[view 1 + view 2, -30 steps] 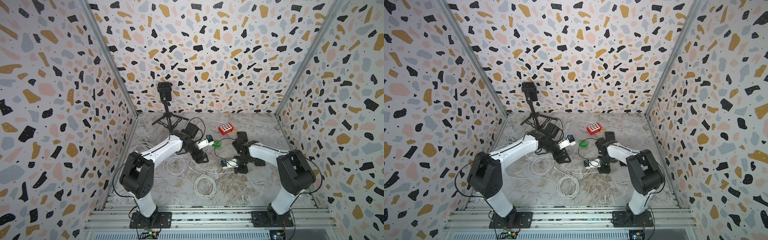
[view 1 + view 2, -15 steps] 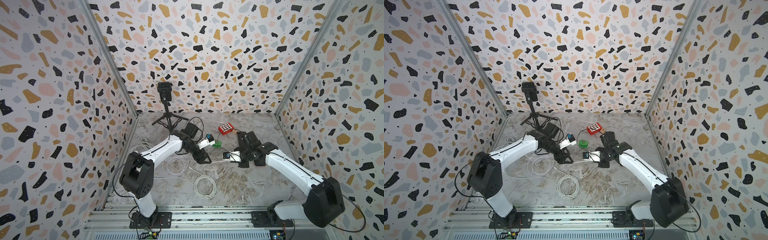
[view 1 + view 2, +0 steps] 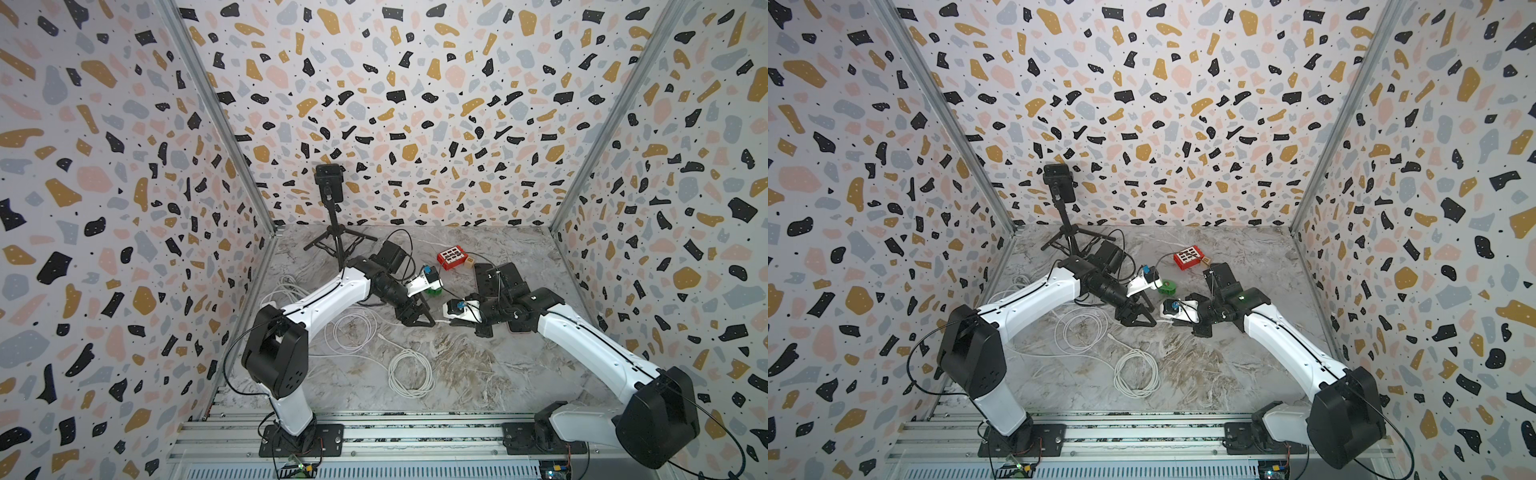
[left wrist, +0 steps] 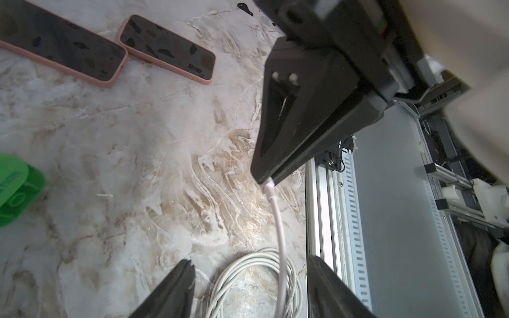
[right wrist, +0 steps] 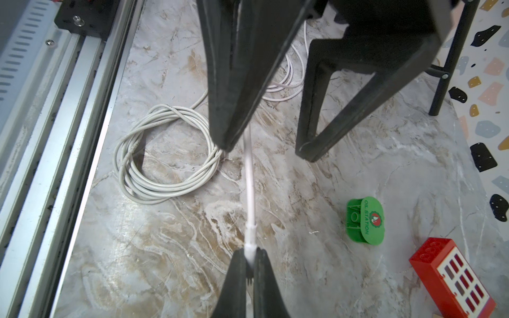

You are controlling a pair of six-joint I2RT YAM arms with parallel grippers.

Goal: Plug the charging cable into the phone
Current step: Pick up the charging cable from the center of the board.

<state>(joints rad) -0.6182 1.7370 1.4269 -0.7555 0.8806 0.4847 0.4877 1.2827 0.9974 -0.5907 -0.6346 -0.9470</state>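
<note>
Now the right pincer (image 5: 251, 252) nips the thin white charging cable (image 5: 249, 176) near a green plastic sign (image 5: 371, 220); left pincer (image 4: 249, 260) wide astride it

Terrazzo-print walls (image 3: 415, 83) on 3 sides; marble-look floor (image 3: 478, 365) — alu rail (image 3: 415, 432) at front.

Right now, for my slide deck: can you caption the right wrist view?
Shut right fingers pinch the charging cable end; its cord runs between the open left fingers.

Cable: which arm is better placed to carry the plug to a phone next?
Right, most likely: the right hand is shut on the plug; the left hand is open, the cable only passing between its fingers.
</note>
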